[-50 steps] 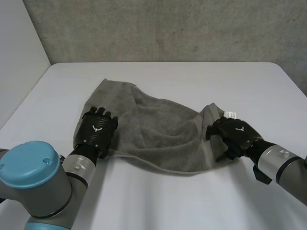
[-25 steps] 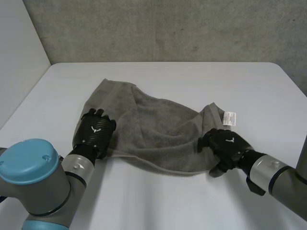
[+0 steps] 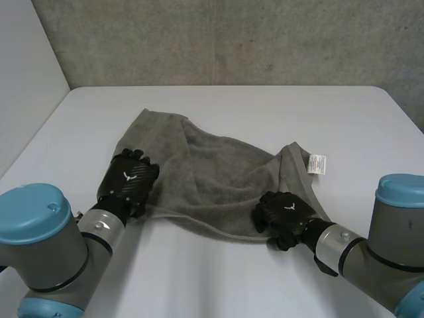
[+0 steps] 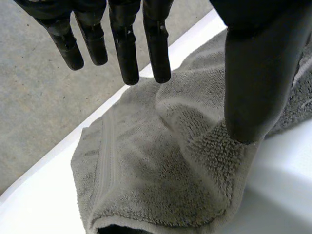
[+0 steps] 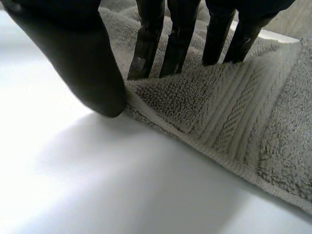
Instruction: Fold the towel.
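Black and straight-fingered, the left hand point(image 3: 129, 180) hovers above the left end of the grey towel point(image 3: 218, 172), gripping nothing. The right hand point(image 3: 283, 211) lays straight fingers on the near hem toward the right, thumb against the edge, not yet pinching. The towel sprawls rumpled across the middle of the white table point(image 3: 232, 278). This looks like the grasping step before a first fold. Next, each hand likely needs to nip its edge firmly.
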